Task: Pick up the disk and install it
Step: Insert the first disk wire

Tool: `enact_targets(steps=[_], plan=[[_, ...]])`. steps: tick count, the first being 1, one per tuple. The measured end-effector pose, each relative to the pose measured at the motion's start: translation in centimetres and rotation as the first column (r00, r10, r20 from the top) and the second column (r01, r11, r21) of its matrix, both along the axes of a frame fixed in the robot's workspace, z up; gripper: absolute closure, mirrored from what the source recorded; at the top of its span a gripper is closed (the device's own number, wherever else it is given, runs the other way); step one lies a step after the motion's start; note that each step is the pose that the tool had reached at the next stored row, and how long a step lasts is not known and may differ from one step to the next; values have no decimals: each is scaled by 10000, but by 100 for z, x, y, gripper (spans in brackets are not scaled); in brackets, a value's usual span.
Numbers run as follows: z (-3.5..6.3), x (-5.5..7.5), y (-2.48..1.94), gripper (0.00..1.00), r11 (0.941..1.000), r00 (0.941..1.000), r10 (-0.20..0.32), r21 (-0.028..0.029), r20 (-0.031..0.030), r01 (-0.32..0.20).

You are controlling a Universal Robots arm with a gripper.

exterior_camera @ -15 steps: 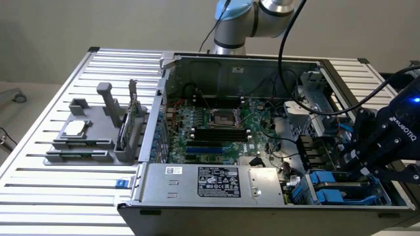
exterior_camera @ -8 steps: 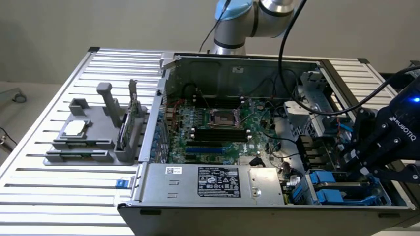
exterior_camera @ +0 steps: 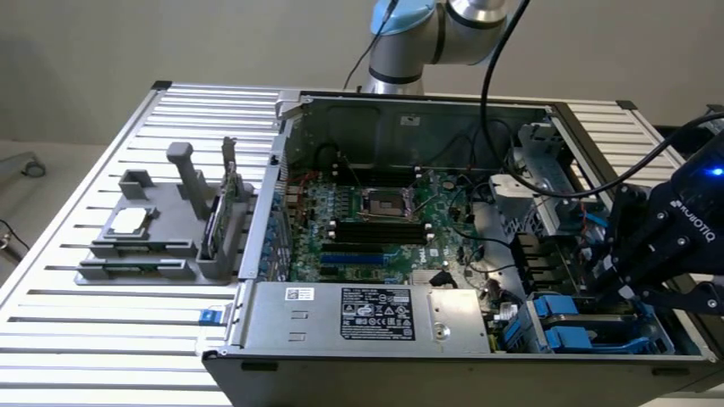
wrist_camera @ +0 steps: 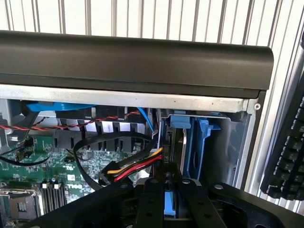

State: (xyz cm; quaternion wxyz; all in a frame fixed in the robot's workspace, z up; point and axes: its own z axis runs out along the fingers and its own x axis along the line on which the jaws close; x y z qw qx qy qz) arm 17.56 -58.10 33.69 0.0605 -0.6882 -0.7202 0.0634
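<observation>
Exterior view: at four o'clock, gripper (exterior_camera: 629, 288) low over the blue drive bay (exterior_camera: 577, 326) of the open computer case (exterior_camera: 339, 318).

Wrist view: fingers (wrist_camera: 154, 202) clamped on the blue edge of the disk (wrist_camera: 171, 203), standing edge-on in the bay slot, just beside coloured power wires (wrist_camera: 137, 164). Could snag those wires, or jam if tilted against the slot rail.
</observation>
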Motion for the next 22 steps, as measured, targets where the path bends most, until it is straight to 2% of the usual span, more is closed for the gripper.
enact_targets(steps=[5, 13, 16, 20, 22], plan=[[16, 0, -7, 84, 10000, 10000, -16, 57, 21, 16], [18, 0, -47, 84, 9999, 9999, -79, 98, 75, 79], [18, 0, -57, 84, 9999, 9999, -99, 142, 127, 97], [17, 0, -69, 84, 9997, 9997, -107, 212, 227, 102], [16, -2, -76, 84, 9997, 9996, -109, 231, 272, 103]])
